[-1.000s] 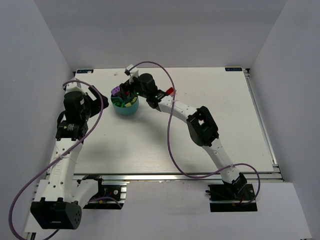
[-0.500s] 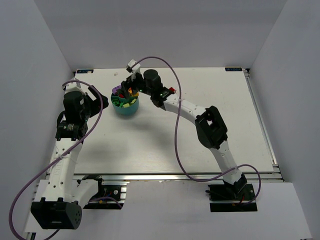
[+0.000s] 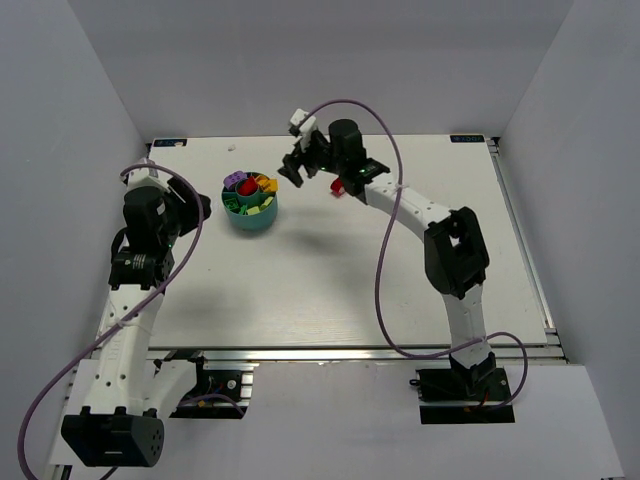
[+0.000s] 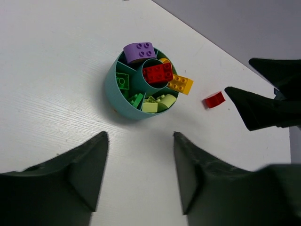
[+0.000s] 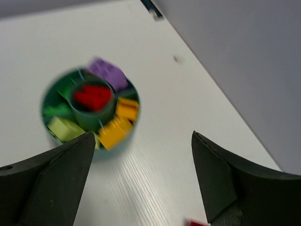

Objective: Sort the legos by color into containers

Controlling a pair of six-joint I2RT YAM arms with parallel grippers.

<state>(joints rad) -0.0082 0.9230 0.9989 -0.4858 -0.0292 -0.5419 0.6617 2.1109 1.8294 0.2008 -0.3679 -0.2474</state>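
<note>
Since the earlier frames the right arm (image 3: 440, 215) has swung away from above the cup, to its right and farther back, and the compartments it covered are now in plain sight. The left arm (image 3: 135, 265) has hardly shifted.

The white table (image 3: 400, 290) carries everything. The right gripper (image 3: 296, 168) hangs just right of the cup, its fingers spread wide with nothing between them. The left gripper (image 4: 139, 141) hovers on the cup's near-left side, its fingers also apart and empty.

The round teal cup (image 4: 113, 92) stands upright on the far left part of the table. Inner walls divide it into compartments around a central tube.

- A purple brick (image 4: 139, 51) sits in the far compartment and rises above the rim.
- A red brick (image 4: 158, 73) fills the central tube, studs up.
- An orange brick (image 4: 181, 84) lies tilted over the right rim and partly overhangs it. A bit of yellow (image 4: 164, 60) shows just behind it.
- Pale yellow-green bricks (image 4: 157, 103) fill the near-right compartment.
- A green brick (image 4: 137, 99) lies in the near-left compartment.
- A flat green plate (image 4: 122, 81) leans in the left compartment.

One loose red piece (image 4: 215, 100) lies on the table to the right of the cup, apart from it and below the wrist of the right gripper. It is smaller than the brick in the tube.
</note>
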